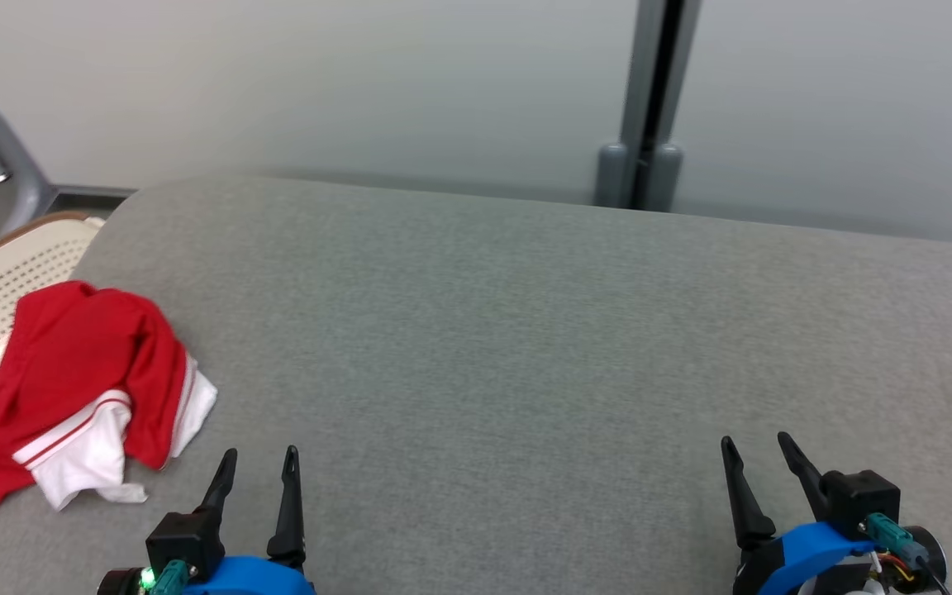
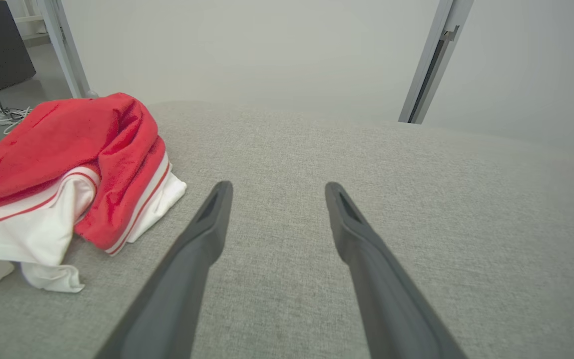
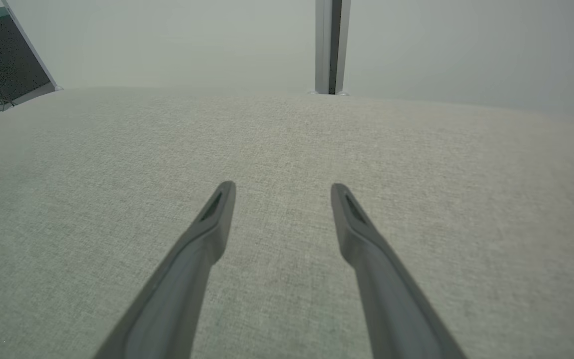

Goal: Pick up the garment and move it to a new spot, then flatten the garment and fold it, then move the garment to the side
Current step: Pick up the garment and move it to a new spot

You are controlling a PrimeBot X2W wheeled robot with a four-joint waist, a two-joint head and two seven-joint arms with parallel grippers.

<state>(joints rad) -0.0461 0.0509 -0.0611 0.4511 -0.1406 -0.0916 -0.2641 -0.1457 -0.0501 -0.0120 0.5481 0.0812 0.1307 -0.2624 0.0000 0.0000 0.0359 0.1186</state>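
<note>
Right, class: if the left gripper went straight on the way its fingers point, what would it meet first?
Probably only the grey cushion: the left gripper seems tilted slightly down at it, though depth is unclear. The red and white garment lies off to its left, outside that line.

Bright, soft, even light all round, just a faint shadow under the garment at the lower left, wrist views bowed at the edges.

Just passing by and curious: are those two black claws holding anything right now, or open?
Left gripper: open, empty, near the crumpled red and white cloth garment.
Right gripper: open, empty, above the grey fabric surface.
</note>
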